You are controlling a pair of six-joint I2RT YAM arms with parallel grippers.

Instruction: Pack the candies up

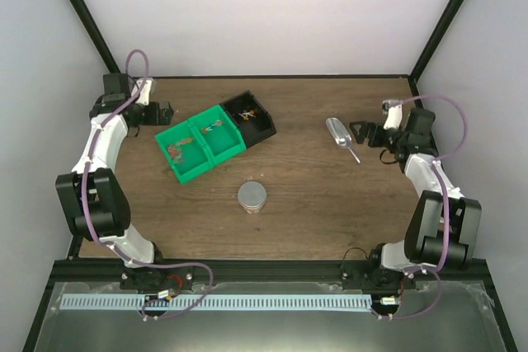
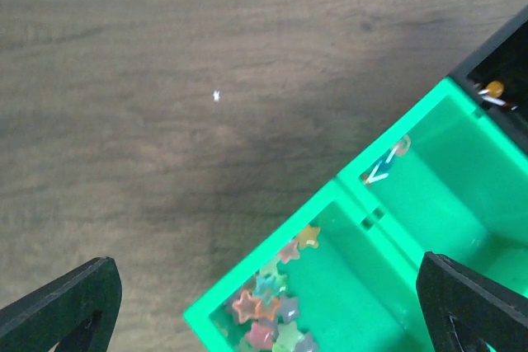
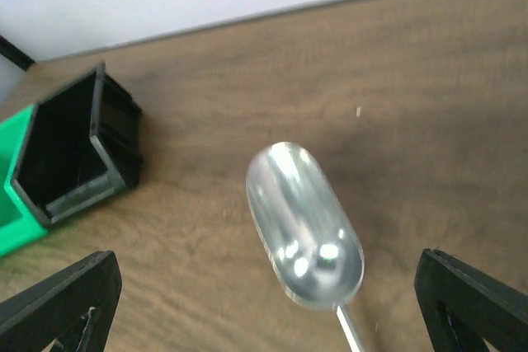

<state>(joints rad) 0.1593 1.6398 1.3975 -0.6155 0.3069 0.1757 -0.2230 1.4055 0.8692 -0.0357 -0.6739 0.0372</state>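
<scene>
The candies (image 2: 271,312) are small star-shaped sweets, orange, pink, yellow and pale, heaped in the near compartment of a green two-part bin (image 2: 272,253). In the top view they show as specks in that bin (image 1: 176,151). A few different pieces with white sticks lie in the second compartment (image 1: 216,125) and in the black bin (image 1: 246,112). My left gripper (image 1: 165,111) is open and empty beside the green bin's far left corner, and in its wrist view (image 2: 268,319) the fingers straddle that corner. My right gripper (image 1: 361,133) is open and empty, just right of the silver scoop (image 1: 339,133).
The scoop (image 3: 304,224) lies empty on the wooden table, bowl pointing toward the back wall. A round grey lidded tin (image 1: 253,196) stands in the middle front. The green bin (image 1: 206,147) and the black bin (image 1: 266,125) touch at the back left.
</scene>
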